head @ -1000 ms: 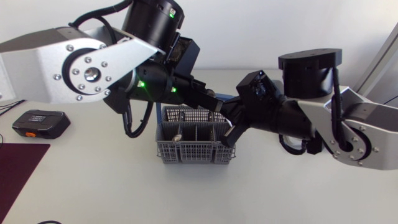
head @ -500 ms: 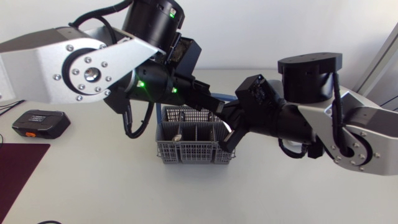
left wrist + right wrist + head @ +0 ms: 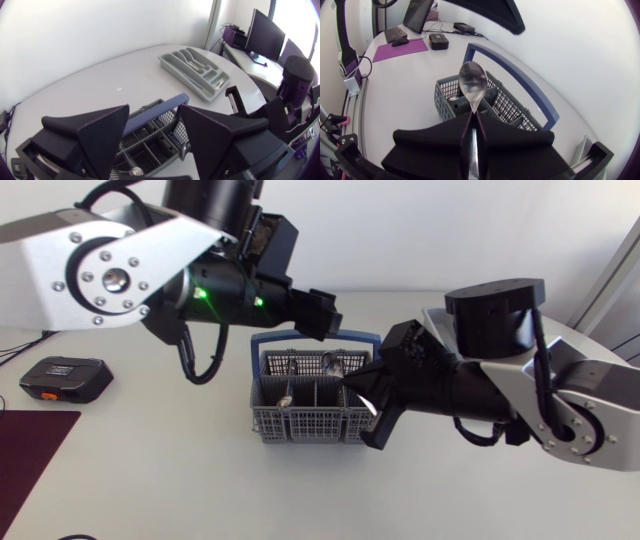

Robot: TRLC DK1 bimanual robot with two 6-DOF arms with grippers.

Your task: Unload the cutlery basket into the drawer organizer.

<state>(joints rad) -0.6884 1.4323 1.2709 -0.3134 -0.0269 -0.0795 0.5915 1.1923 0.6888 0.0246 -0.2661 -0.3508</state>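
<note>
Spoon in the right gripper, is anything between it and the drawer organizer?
Possibly the left gripper, open above the basket. The spoon is clamped in the right gripper; the organizer lies beyond the basket, bare table between.

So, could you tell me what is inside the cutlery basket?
One metal utensil end shows in a front compartment of the cutlery basket. The right arm, holding a spoon in its jaws, covers the right side.
</note>
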